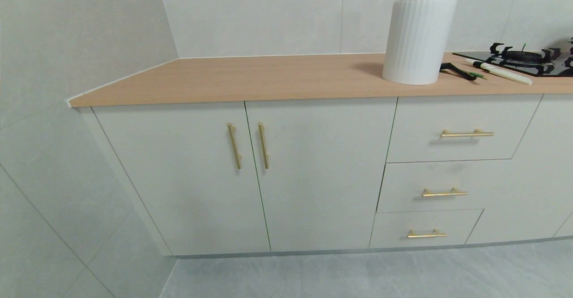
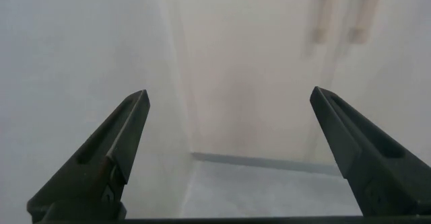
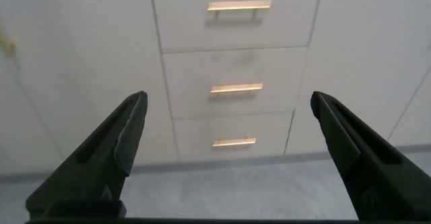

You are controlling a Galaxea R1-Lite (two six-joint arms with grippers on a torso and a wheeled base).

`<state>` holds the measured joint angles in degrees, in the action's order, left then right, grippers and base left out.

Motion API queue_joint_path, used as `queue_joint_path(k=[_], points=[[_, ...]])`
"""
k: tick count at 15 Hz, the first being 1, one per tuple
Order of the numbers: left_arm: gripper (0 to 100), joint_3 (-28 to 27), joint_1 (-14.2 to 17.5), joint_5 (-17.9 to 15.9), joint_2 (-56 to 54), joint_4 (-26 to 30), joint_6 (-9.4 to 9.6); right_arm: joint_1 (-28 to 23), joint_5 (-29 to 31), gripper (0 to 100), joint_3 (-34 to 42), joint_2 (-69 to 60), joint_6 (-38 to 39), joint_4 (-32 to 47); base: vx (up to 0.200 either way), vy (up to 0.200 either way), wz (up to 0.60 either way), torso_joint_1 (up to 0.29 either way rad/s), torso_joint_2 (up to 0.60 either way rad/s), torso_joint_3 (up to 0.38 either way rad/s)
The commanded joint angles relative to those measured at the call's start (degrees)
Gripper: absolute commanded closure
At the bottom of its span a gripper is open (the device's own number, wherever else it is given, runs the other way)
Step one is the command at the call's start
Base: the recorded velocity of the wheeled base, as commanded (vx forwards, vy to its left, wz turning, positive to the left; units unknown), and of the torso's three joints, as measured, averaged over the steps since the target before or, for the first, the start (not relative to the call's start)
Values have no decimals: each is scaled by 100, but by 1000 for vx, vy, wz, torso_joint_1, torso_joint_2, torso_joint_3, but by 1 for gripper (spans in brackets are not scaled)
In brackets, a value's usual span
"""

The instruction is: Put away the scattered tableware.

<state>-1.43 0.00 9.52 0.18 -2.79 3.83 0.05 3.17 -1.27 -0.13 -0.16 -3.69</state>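
Note:
On the wooden countertop [image 1: 268,76] stands a tall white ribbed container [image 1: 418,40]. Just right of it lie a black-handled utensil [image 1: 457,70], a thin green-tipped stick [image 1: 477,75] and a white-handled utensil [image 1: 501,72], partly on the edge of the black stove [image 1: 528,61]. My left gripper [image 2: 229,106] is open and holds nothing, facing the lower cabinet corner. My right gripper [image 3: 229,109] is open too, facing the stack of drawers [image 3: 232,83] low down.
Below the counter are two cabinet doors with gold handles [image 1: 248,146] and three drawers [image 1: 447,163] to their right. A tiled wall [image 1: 67,110] closes the left side. Grey tiled floor [image 1: 358,275] lies in front of the cabinet.

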Motion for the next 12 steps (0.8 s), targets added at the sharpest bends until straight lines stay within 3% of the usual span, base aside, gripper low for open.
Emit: queue_joint_path(k=[1, 2, 6, 8, 12], points=[[0, 143, 9, -434, -18, 77, -225, 4, -132, 0, 127, 22, -28, 53, 0, 0, 0, 0, 0, 0], [0, 143, 9, -820, -18, 314, -277, 4, -326, 0, 127, 22, -195, 71, 0, 0, 0, 0, 0, 0], [0, 143, 0, -855, -18, 270, -242, 4, -554, 0, 127, 22, -371, 290, 0, 0, 0, 0, 0, 0], [0, 143, 0, -855, -18, 270, -392, 4, -545, 0, 127, 13, -345, 290, 0, 0, 0, 0, 0, 0], [0, 143, 0, -847, -18, 270, -400, 4, -545, 0, 127, 22, -345, 290, 0, 0, 0, 0, 0, 0]])
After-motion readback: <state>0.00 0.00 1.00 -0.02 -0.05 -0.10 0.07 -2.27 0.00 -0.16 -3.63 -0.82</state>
